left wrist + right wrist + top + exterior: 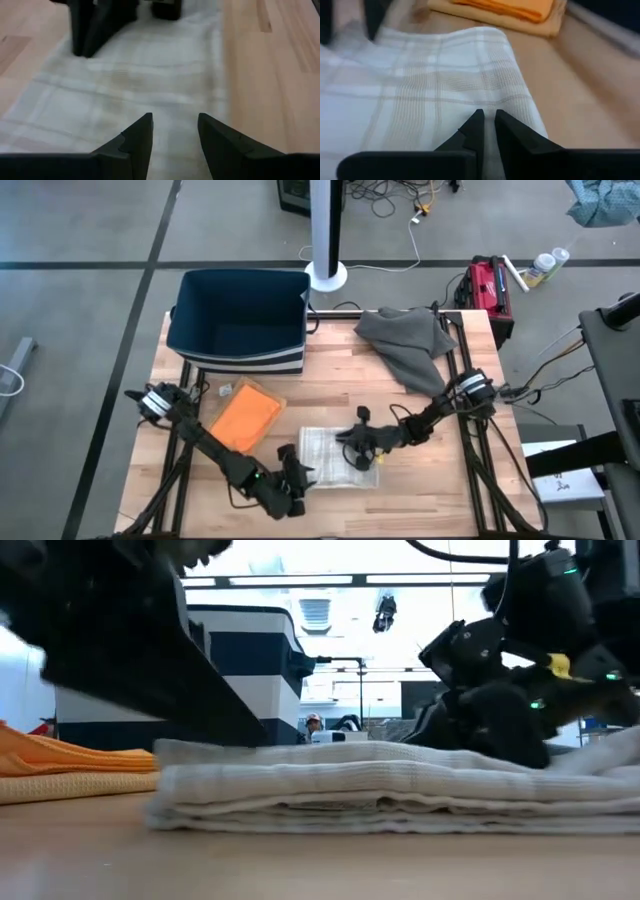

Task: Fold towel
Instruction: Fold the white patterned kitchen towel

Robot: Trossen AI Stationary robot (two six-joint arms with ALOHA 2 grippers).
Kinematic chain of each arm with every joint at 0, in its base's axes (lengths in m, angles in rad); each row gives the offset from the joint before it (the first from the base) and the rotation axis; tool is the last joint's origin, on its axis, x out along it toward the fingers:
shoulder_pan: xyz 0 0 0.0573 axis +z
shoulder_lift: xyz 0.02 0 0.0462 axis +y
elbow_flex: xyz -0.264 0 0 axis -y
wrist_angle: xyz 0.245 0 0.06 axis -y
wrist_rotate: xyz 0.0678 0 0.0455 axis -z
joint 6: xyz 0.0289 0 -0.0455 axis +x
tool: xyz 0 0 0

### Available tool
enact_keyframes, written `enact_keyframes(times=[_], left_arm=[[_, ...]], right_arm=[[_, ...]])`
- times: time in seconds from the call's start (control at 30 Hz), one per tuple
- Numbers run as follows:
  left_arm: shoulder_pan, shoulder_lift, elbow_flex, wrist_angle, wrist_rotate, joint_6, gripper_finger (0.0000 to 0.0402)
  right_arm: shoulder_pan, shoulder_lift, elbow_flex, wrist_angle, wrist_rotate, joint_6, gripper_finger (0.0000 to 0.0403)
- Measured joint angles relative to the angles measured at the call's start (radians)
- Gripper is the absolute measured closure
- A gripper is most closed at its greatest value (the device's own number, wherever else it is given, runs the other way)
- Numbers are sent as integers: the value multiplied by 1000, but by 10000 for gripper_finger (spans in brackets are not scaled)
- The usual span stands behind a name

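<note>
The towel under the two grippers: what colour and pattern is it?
The towel is white with faint beige checked lines, clearest in the right wrist view.

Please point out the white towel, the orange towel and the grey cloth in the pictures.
white towel (325, 448): high view, its middle
orange towel (245, 416): high view, its middle
grey cloth (407, 340): high view, its middle

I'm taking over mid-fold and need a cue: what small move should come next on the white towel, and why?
Probably smooth the white towel flat with the right gripper. Its fingers are nearly together right over the cloth, near the towel's edge. The left gripper is open over the opposite side, holding nothing, and the folded cloth still needs flattening and squaring on the table.
</note>
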Motion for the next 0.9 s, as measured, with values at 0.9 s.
enact_keyframes(times=[0.9], left_arm=[[159,-4,-66,19,149,104,251]], right_arm=[[223,-294,-6,-550,-69,289,355]])
